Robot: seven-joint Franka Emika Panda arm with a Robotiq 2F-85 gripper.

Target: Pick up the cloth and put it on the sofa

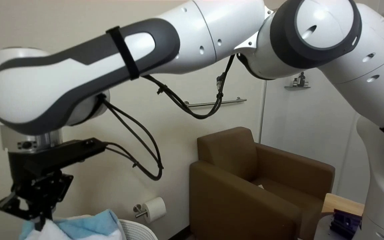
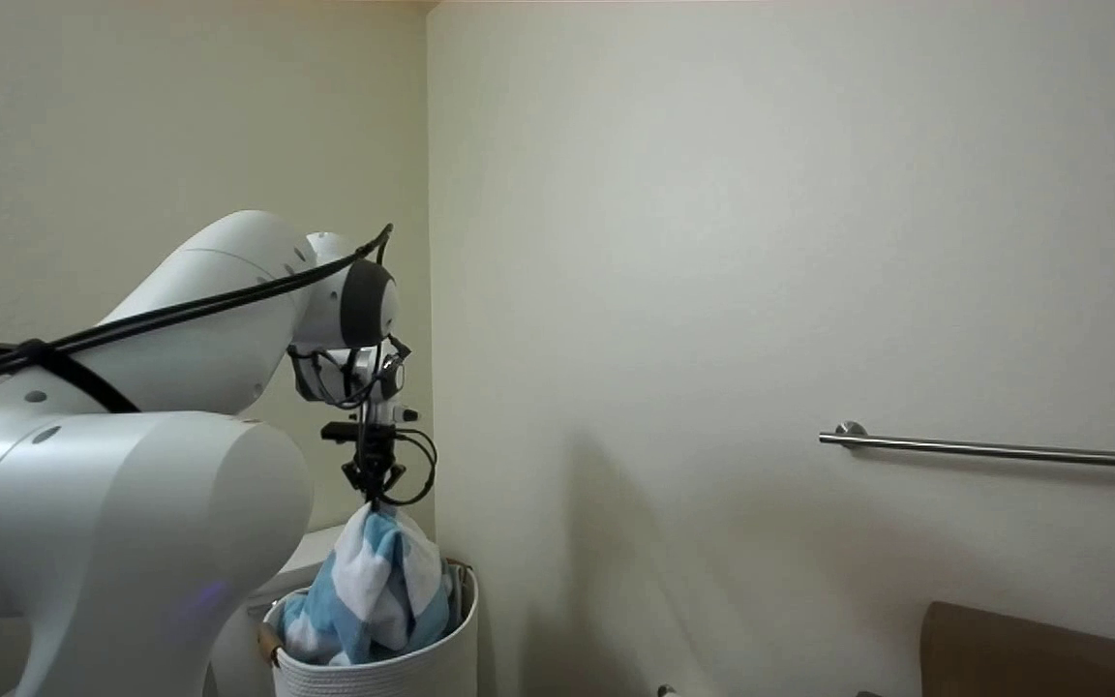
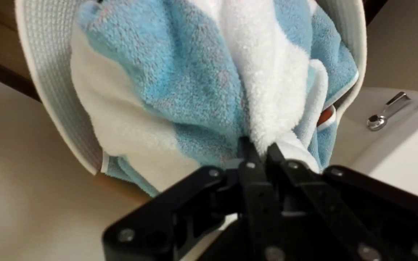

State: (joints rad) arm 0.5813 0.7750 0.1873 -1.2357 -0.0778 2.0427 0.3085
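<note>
The cloth, a light-blue and white striped towel, shows in both exterior views (image 1: 90, 222) (image 2: 385, 581) and in the wrist view (image 3: 198, 72). Its top is drawn up to a peak, and its lower part is still inside a white woven basket (image 2: 374, 681). My gripper (image 1: 41, 222) is above the basket, pointing down; it also shows in an exterior view (image 2: 376, 503). In the wrist view its fingertips (image 3: 260, 148) are shut on a white fold of the cloth. The sofa, a brown armchair (image 1: 242, 196), stands apart from the basket; it shows almost whole in one exterior view, and only its back edge (image 2: 1041, 649) shows in the other.
A toilet-paper roll (image 1: 156, 209) on a wall holder lies between basket and sofa. A towel bar (image 1: 217, 102) is on the wall. A white fixture with a chrome lever (image 3: 386, 112) is beside the basket. A wooden top (image 1: 343, 204) stands near the arm's base.
</note>
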